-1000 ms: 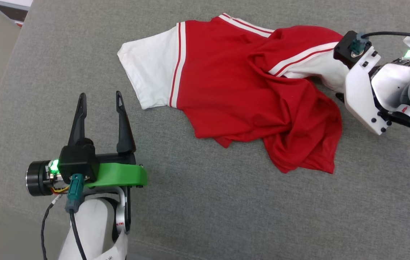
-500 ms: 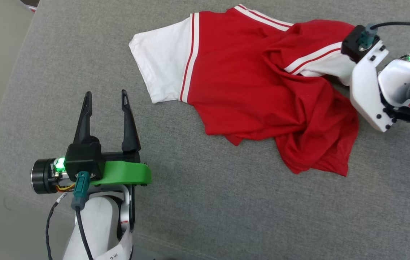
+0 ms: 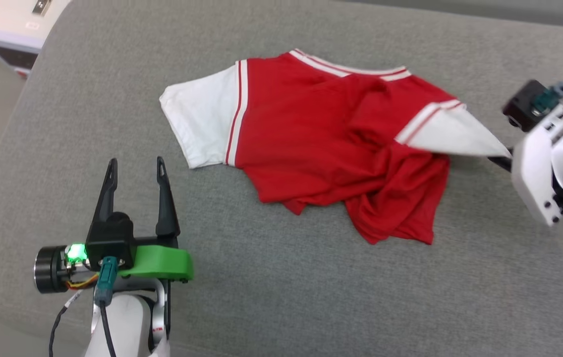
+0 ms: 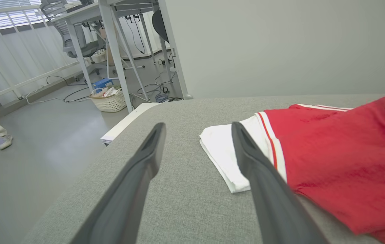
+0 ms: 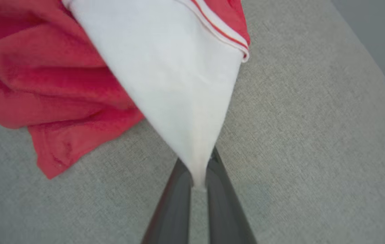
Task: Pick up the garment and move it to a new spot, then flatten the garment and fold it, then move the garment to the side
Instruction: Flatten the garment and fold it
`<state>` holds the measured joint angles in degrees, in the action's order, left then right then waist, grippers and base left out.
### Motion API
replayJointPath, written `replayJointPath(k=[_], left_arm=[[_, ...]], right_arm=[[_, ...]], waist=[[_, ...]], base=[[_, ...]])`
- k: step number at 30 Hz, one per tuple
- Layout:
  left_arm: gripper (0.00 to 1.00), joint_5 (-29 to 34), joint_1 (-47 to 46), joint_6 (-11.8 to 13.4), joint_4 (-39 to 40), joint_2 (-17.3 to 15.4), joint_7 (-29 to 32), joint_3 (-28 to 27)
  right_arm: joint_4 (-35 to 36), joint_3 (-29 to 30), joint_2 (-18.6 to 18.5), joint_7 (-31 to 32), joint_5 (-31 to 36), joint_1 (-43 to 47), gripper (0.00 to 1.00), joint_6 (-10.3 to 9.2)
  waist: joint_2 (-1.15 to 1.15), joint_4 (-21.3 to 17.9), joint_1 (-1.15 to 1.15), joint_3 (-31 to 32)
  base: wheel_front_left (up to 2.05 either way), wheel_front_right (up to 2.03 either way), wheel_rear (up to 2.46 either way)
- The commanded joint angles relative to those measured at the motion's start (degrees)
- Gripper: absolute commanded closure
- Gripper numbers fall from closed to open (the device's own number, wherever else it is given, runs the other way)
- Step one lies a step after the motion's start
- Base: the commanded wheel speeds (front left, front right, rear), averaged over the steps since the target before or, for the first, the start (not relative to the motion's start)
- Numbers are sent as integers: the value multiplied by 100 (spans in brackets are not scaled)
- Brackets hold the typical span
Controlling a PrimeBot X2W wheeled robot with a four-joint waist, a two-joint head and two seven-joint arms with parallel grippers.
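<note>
Red cloth with white sleeves makes up the one garment (image 3: 311, 144) here, lying crumpled on a grey woven cushion (image 3: 286, 297). It has two short sleeves, each edged where it meets the red with red-and-white striped trim, and the same trim runs along the neck at the garment's far edge. The sleeve on the garment's left side lies flat on the cushion. The sleeve on its right side is drawn out into a taut white point, raised off the cushion. At the tip of that point the right gripper (image 3: 502, 159) has its two dark fingers pinched together on the white fabric, as the right wrist view shows close up. The red body is bunched into several folds at the garment's near right corner. The left gripper (image 3: 136, 161) hovers near the flat sleeve, on the garment's near left side and apart from the cloth, its two fingers spread wide with nothing between them. Well to the left of the garment, off the cushion's far corner, stands one white box (image 3: 19, 25). Farther that way, the left wrist view shows one woven basket (image 4: 109, 101) on the floor, one desk (image 4: 111, 40) on pale legs, and a person's trouser leg and shoe (image 4: 1, 142).
</note>
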<state>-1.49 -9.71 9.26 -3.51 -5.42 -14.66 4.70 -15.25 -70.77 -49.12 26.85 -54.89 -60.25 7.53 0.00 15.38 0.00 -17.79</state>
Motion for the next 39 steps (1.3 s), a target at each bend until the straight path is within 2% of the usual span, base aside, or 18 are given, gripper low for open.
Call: replayJointPath(k=[1,7,14,20,21,22,27,31,36,39], left_arm=[[0,40,105,-30,-25,-41,-34,-24],[0,29,310,-57,-57,-134,-34,-105],[0,46,396,-80,-76,-156,-34,-98],[0,44,410,-100,-101,-173,-34,-102],[0,44,420,-96,-106,-178,-34,-111],[0,46,434,-93,-112,-185,-34,-118],[0,59,498,-90,-136,-225,-34,-136],[0,62,570,-84,-105,-259,-34,-158],[0,68,636,-76,-49,-303,-34,-180],[0,81,645,-85,-3,-308,-34,-151]], right_arm=[[43,66,-136,-89,-99,246,100,-4],[42,387,-614,-300,-390,1099,100,-4],[-265,727,-1043,-441,-689,2217,100,-4],[-607,1094,-1087,-751,-650,2894,100,-4],[-627,1208,-1018,-851,-707,2960,55,-4],[-635,1333,-953,-955,-732,3025,0,-4],[-515,1911,-873,-1345,-609,3196,0,-4],[-216,2581,-984,-1625,-561,3332,0,-4],[441,3426,-1208,-1655,-359,3394,0,-4],[918,3993,-1190,-1511,-202,3374,0,-4]], waist=[[0,-351,0,388],[0,-579,0,583],[0,-660,0,648],[0,-687,0,667],[0,-703,0,682],[0,-717,0,701],[0,-778,0,844],[0,-838,0,949],[0,-882,0,985],[0,-868,0,945]], base=[[0,0,0],[0,0,0],[0,0,0],[0,0,0],[0,0,0],[0,0,0],[0,0,0],[0,0,0],[0,0,0],[0,0,0]])
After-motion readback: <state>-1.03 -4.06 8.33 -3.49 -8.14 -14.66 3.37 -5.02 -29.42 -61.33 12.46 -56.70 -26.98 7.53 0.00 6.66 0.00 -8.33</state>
